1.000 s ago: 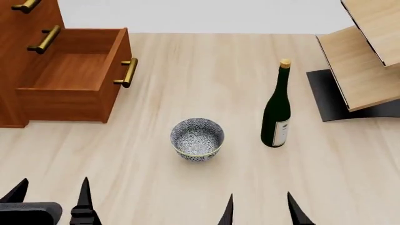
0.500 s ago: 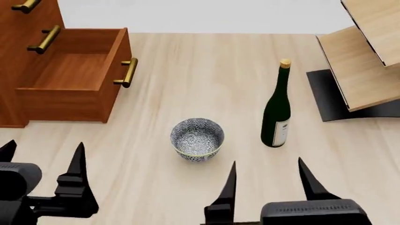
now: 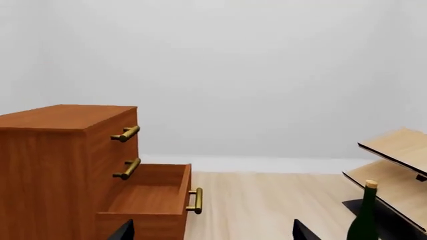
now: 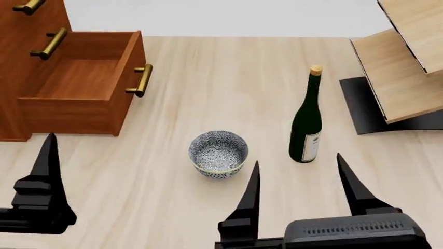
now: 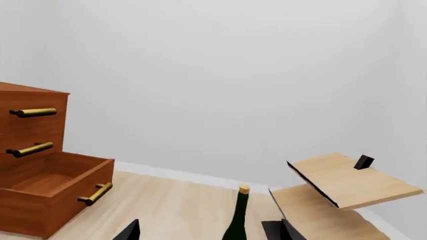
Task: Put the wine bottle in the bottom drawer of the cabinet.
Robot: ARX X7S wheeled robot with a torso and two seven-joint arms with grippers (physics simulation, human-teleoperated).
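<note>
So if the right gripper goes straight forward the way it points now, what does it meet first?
Most likely the wine bottle: it stands upright ahead of the open right gripper, roughly between the fingertips' line. Height is unclear, so it might pass differently.

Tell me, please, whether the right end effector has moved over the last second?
Yes. The right end effector has advanced up the head view toward the wine bottle, which stands unmoved.

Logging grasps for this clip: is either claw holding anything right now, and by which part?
Nothing is held. Both the left claw and right claw are open, and the tall dark green glass wine bottle stands untouched.
</note>
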